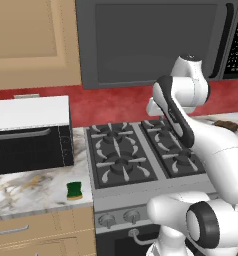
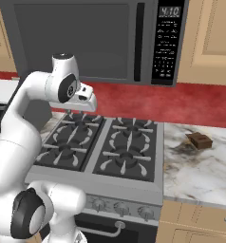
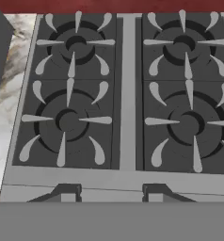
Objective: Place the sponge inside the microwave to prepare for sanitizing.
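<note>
The sponge [image 1: 74,190], green on top with a yellow underside, lies on the marble counter left of the stove, near the front edge. The microwave [image 1: 151,40] [image 2: 86,38] hangs above the stove with its wide door shut and its button panel [image 2: 164,42] at the right. My gripper [image 3: 111,193] hovers over the stove's front part, well right of and above the sponge. It points down at the grates. Its two fingertips [image 3: 64,192] stand wide apart with nothing between them, so it is open.
A four-burner stove [image 1: 136,150] lies below the hand. A black oven box with a white top [image 1: 28,132] stands on the left counter behind the sponge. A small brown object [image 2: 199,140] rests on the right counter. A red backsplash runs behind.
</note>
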Controlling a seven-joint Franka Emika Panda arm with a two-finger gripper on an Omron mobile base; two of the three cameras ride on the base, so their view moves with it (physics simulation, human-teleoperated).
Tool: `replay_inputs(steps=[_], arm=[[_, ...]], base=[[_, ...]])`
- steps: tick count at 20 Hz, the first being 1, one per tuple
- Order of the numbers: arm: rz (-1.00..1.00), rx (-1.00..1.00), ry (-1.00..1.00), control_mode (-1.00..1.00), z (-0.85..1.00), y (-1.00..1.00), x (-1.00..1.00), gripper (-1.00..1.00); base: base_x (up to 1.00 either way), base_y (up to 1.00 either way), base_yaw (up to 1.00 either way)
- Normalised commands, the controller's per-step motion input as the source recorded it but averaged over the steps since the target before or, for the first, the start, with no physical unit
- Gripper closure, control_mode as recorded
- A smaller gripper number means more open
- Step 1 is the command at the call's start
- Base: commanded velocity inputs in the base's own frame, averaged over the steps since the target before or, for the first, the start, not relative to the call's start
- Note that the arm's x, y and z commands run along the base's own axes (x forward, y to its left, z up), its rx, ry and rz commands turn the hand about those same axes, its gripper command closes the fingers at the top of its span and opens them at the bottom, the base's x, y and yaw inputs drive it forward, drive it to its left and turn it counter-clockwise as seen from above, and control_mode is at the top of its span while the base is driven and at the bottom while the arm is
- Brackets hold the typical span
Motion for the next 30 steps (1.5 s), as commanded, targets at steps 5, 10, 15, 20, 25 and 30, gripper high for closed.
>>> replay_inputs(steps=[5, 10, 15, 20, 25, 30], arm=[[0.00, -0.01, 0.00, -1.00, -0.02, -0.11, 0.00, -1.00], [-0.05, -0.07, -0.01, -1.00, 0.00, -0.31, -0.04, -1.00], [-0.07, -0.06, -0.13, -1.00, 0.00, -0.48, -0.23, -1.00], [-0.08, 0.00, -0.15, -1.00, 0.09, -0.31, -0.34, -1.00], [-0.05, 0.00, -0.14, -1.00, 0.31, -0.16, -0.37, -1.00], [-0.04, 0.01, -0.06, -1.00, 0.15, -0.22, -0.20, -1.00]], base=[[0.00, 0.00, 0.00], [0.00, 0.00, 0.00], [0.00, 0.00, 0.00], [0.00, 0.00, 0.00], [0.00, 0.00, 0.00], [0.00, 0.00, 0.00]])
